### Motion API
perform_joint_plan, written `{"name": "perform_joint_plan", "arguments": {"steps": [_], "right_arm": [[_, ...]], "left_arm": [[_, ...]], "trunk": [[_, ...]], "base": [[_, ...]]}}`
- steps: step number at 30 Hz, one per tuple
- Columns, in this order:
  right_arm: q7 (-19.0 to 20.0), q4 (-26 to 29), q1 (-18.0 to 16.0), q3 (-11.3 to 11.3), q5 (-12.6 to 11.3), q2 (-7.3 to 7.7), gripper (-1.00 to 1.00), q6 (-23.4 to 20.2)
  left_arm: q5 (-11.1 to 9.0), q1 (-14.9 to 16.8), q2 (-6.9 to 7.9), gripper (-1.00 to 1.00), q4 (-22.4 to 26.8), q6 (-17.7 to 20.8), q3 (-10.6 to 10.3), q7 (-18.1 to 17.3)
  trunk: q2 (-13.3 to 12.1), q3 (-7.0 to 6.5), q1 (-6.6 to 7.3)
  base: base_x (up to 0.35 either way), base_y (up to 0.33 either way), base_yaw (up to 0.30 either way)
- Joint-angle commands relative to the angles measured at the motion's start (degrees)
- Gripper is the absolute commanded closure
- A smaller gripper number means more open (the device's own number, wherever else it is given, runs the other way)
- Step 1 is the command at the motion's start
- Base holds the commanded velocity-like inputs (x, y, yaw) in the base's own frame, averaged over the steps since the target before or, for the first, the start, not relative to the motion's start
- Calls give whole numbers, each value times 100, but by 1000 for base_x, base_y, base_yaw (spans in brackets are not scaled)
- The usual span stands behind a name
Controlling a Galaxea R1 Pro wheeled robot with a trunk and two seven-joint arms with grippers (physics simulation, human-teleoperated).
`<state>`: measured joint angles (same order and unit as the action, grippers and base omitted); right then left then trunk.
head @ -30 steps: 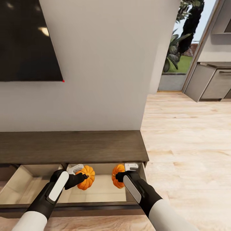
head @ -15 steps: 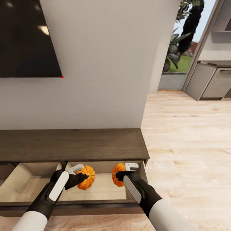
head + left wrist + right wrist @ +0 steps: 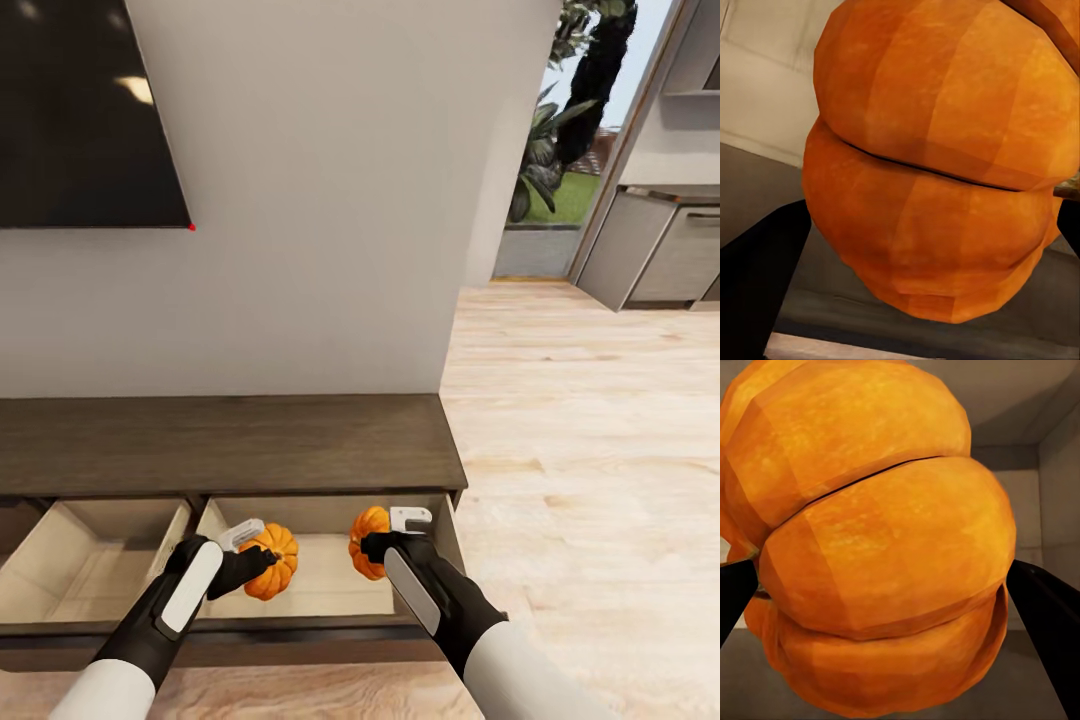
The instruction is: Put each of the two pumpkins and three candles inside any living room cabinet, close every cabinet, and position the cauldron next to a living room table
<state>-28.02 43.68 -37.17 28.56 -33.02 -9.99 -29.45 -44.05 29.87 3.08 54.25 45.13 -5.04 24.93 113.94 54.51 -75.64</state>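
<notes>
Between the two forearms at the near edge of the head view, the pulled-out drawer (image 3: pixel 330 590) of the cabinet (image 3: pixel 230 445) shows its pale floor. The left gripper (image 3: pixel 262 548) is clamped around one pumpkin (image 3: pixel 272 560), and the right gripper (image 3: pixel 378 535) is clamped around the other pumpkin (image 3: pixel 367 545). Both pumpkins hang over the same open compartment, the right-hand one of the two open drawers. In the left wrist view the orange body (image 3: pixel 937 165) sits close between the dark fingers (image 3: pixel 761 262), and the right wrist view shows the same with its pumpkin (image 3: pixel 877 540).

The relation that matters is vertical: each pumpkin lies directly above the drawer floor and inside its walls, so I judge that the next move calls for lowering and letting go, not for a sideways reach. The right pumpkin is near the right wall of the drawer, so it has less room there. Whether either pumpkin already touches the floor, I cannot tell.

Farther back is the dark top of the cabinet, then the white wall with the television (image 3: pixel 85 110).
</notes>
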Motion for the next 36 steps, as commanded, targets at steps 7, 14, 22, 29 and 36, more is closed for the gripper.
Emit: {"name": "perform_joint_plan", "arguments": {"steps": [7, 14, 22, 29, 36], "right_arm": [[-1, 1, -1, 0, 14, 0, 100, 9], [-2, 1, -1, 0, 15, 0, 100, 9], [0, 1, -1, 2, 24, 0, 100, 9], [-2, 1, -1, 1, 24, 0, 100, 9], [-2, -6, -1, 8, 18, 0, 100, 3]], "left_arm": [[96, 1, -43, 100, -2, -350, -299, 28], [98, 1, -39, 100, 13, -491, -322, 23], [94, 1, -36, 100, 17, -488, -330, 12], [93, 1, -36, 100, 15, -480, -339, 12], [90, 1, -36, 100, 16, -488, -331, 3]], "trunk": [[282, 126, -154], [523, 233, -286], [523, 233, -286], [523, 233, -286], [523, 233, -286]], "base": [[0, 0, 0], [0, 0, 0], [95, 89, 0], [17, 13, 0], [76, 39, 0]]}}
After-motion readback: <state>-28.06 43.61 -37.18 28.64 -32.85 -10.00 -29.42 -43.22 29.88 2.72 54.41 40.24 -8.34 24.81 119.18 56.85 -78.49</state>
